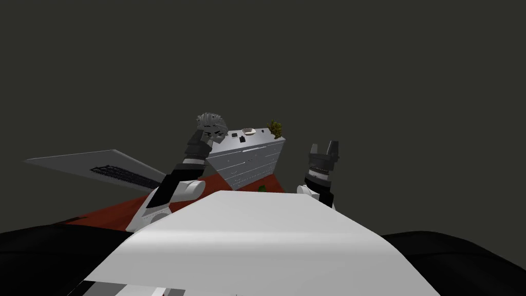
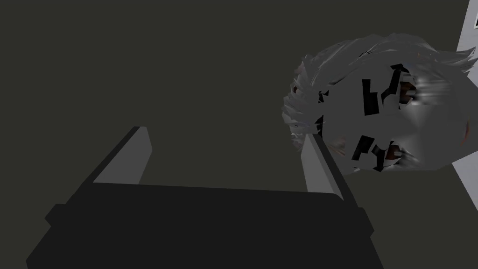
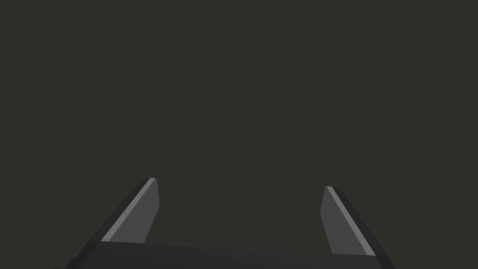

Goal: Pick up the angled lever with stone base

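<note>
You held the left pincer [image 2: 225, 133] wide beside the ragged grey lump [image 2: 373, 112], just left of centre in the head view at the end of the grey surface [image 1: 262, 135], probably to line up a grasp; the right pincer [image 3: 240, 183] hung wide, empty.

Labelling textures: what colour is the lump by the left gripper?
Grey lump, black patches; left wrist view shows it best.

All three views are dim and flatly lit against an even dark olive-grey backdrop, the head view rolled so the grey table [image 1: 246, 159] and red floor [image 1: 113, 213] slant, while the lumpy grey object [image 2: 387, 107] looks smeared, broken by black patches.
</note>
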Available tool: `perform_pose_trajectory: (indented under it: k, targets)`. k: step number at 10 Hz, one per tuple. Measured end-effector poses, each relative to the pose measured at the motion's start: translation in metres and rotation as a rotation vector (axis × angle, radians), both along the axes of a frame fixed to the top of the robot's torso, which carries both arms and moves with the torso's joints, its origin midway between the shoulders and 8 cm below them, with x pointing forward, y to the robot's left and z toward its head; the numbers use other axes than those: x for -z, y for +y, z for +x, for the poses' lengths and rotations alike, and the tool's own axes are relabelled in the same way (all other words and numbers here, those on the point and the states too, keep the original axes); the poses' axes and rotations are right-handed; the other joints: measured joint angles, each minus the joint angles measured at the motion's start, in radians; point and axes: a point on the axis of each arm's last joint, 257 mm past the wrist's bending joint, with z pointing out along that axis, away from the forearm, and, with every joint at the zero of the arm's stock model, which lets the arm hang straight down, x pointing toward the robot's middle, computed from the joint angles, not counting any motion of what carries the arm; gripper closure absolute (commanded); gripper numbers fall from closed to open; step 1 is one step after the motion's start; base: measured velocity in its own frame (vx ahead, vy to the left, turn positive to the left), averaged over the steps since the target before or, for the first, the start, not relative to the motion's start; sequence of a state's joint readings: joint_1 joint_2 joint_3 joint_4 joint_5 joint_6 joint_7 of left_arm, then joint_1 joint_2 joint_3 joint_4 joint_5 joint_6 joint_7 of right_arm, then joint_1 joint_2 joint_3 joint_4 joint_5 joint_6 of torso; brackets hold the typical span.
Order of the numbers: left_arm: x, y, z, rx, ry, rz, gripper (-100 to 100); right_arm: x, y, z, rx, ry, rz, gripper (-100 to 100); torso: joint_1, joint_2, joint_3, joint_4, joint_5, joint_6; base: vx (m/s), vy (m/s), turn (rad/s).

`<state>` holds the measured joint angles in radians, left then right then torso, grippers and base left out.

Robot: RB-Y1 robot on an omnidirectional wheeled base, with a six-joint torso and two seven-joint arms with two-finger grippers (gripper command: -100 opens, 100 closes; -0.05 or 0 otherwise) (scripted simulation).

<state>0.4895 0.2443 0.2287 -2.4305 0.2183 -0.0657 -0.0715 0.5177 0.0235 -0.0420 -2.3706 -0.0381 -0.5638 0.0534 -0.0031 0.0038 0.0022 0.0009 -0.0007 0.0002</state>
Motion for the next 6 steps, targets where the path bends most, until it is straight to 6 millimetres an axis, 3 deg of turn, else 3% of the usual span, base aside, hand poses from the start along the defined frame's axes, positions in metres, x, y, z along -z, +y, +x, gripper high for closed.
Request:
perform_pose_trajectory:
  k: [6]
  targets:
    - [0.013, 0.022, 0.014, -0.015, 0.130, 0.000, -100, 0.000, 0.000, 0.000, 0.000, 0.000, 0.000, 0, 0.000, -0.001, 0.000, 0.000, 0.000, 0.000, -0.044, -0.050, -0.102]
